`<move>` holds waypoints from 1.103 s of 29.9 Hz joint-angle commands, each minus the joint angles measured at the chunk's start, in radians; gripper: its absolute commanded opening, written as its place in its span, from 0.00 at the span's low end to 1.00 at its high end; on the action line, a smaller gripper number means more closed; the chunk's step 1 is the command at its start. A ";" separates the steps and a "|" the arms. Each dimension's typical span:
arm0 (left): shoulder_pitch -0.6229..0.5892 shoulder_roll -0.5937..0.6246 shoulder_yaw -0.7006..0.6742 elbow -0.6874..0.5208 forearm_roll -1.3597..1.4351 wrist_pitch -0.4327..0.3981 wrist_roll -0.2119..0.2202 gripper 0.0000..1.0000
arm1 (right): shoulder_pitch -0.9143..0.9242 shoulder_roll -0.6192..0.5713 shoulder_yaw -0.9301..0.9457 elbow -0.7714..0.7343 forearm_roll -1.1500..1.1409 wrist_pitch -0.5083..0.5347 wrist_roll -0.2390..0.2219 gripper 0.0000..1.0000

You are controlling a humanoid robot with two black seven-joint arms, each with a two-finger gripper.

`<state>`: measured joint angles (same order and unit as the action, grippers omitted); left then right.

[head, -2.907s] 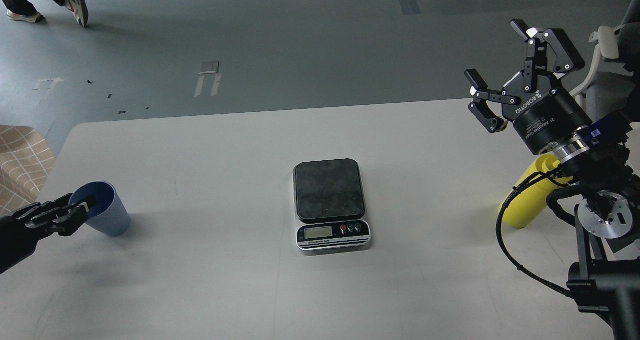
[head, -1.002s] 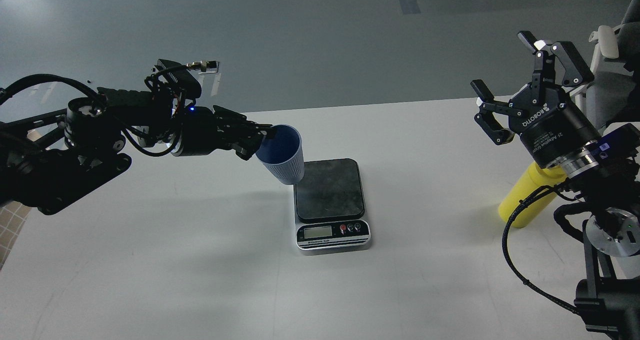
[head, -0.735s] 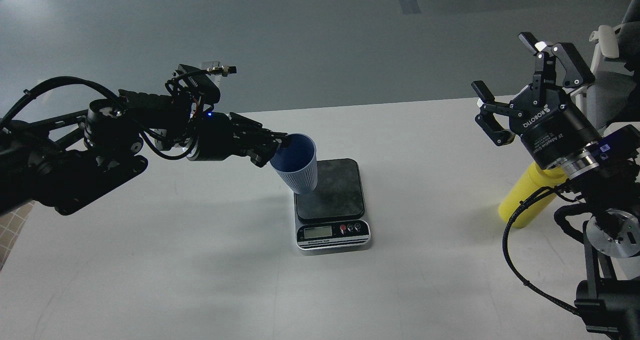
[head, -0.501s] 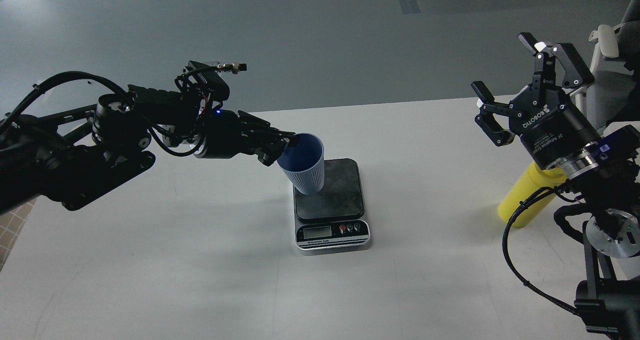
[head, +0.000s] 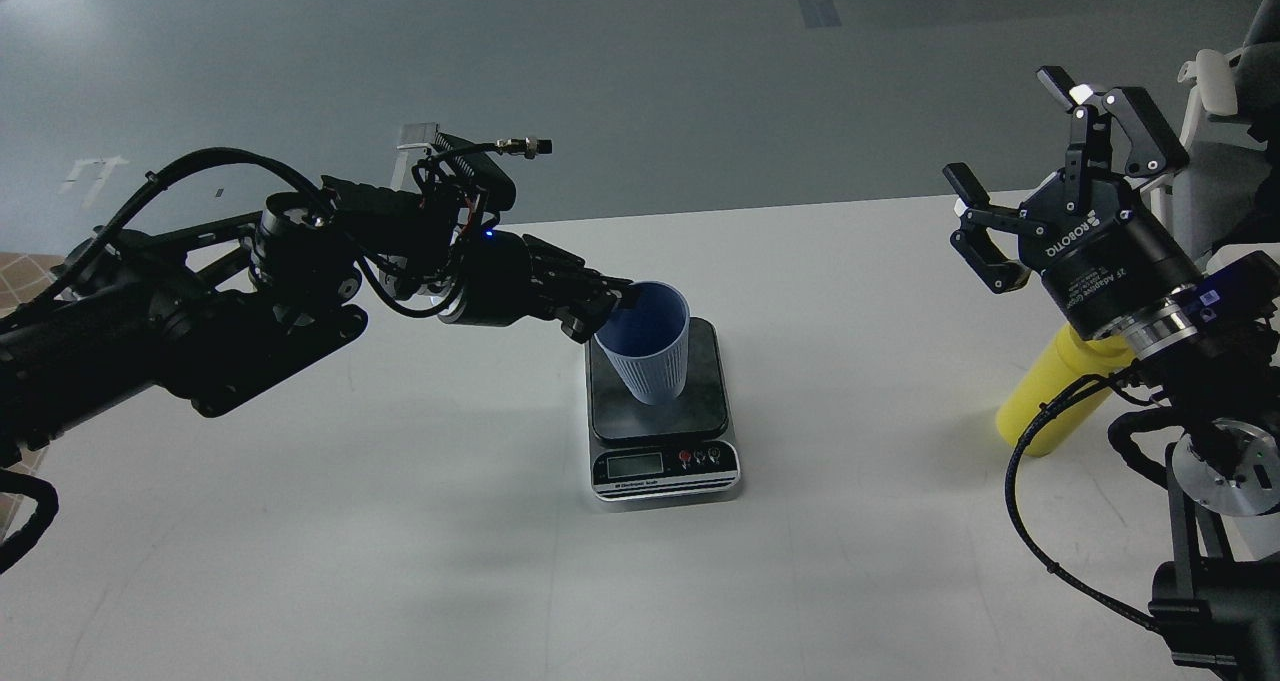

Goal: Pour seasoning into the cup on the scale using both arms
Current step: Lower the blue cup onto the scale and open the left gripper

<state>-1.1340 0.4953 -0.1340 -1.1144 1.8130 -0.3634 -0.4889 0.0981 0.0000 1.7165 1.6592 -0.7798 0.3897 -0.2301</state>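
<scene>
My left gripper (head: 618, 301) is shut on the left rim of the blue-grey ribbed cup (head: 650, 356) and holds it upright over the dark platform of the scale (head: 700, 381); whether the cup's base touches the platform I cannot tell. My right gripper (head: 1030, 136) is open and empty, raised at the right edge of the table. The yellow seasoning bottle (head: 1050, 401) stands below and behind the right wrist, its top hidden by the arm.
The white table (head: 400, 521) carries only the scale, cup and bottle. A chair (head: 1215, 111) stands beyond the right arm. Grey floor lies beyond the table's far edge.
My left arm has carried the cup from the table's left edge rightward to above the scale's platform. The right gripper has barely moved.
</scene>
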 commanded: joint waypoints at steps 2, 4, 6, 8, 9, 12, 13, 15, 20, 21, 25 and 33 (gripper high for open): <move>0.006 -0.004 0.001 0.005 0.000 0.000 0.000 0.00 | -0.001 0.000 0.000 0.001 0.001 0.000 0.000 1.00; 0.005 -0.003 0.001 0.005 0.000 0.000 0.000 0.00 | -0.001 0.000 0.002 0.002 0.001 0.000 0.000 1.00; 0.006 -0.003 0.001 0.007 0.000 0.000 0.000 0.01 | -0.001 0.000 0.002 0.001 0.001 0.000 0.000 1.00; 0.008 -0.001 0.001 0.007 -0.001 0.000 0.000 0.07 | -0.001 0.000 0.003 0.001 0.001 0.001 0.000 1.00; 0.008 -0.001 0.001 0.008 -0.003 0.000 0.000 0.15 | -0.001 0.000 0.003 0.001 0.001 0.001 0.000 1.00; 0.008 -0.003 -0.001 0.010 -0.001 0.000 0.000 0.22 | -0.001 0.000 0.003 -0.001 0.001 0.001 0.000 1.00; 0.008 -0.003 -0.001 0.010 -0.001 0.000 0.000 0.27 | -0.001 0.000 0.003 -0.001 0.001 0.001 0.000 1.00; 0.010 -0.003 -0.001 0.010 -0.001 0.000 0.000 0.31 | -0.001 0.000 0.003 -0.001 0.001 0.001 0.000 1.00; 0.014 -0.003 -0.001 0.010 -0.001 0.000 0.000 0.33 | -0.001 0.000 0.003 -0.001 -0.001 0.001 0.000 1.00; 0.014 -0.004 -0.001 0.010 -0.003 0.000 0.000 0.33 | -0.001 0.000 0.003 0.001 -0.001 0.001 0.000 1.00; 0.014 -0.003 -0.003 0.011 -0.006 0.000 0.000 0.37 | -0.001 0.000 0.003 -0.001 0.000 0.001 0.000 1.00; 0.017 -0.015 -0.010 0.030 -0.015 0.001 0.000 0.63 | -0.005 0.000 0.003 -0.001 0.000 0.001 0.000 1.00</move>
<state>-1.1200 0.4853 -0.1444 -1.0858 1.7985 -0.3630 -0.4886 0.0966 0.0000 1.7196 1.6583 -0.7801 0.3913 -0.2301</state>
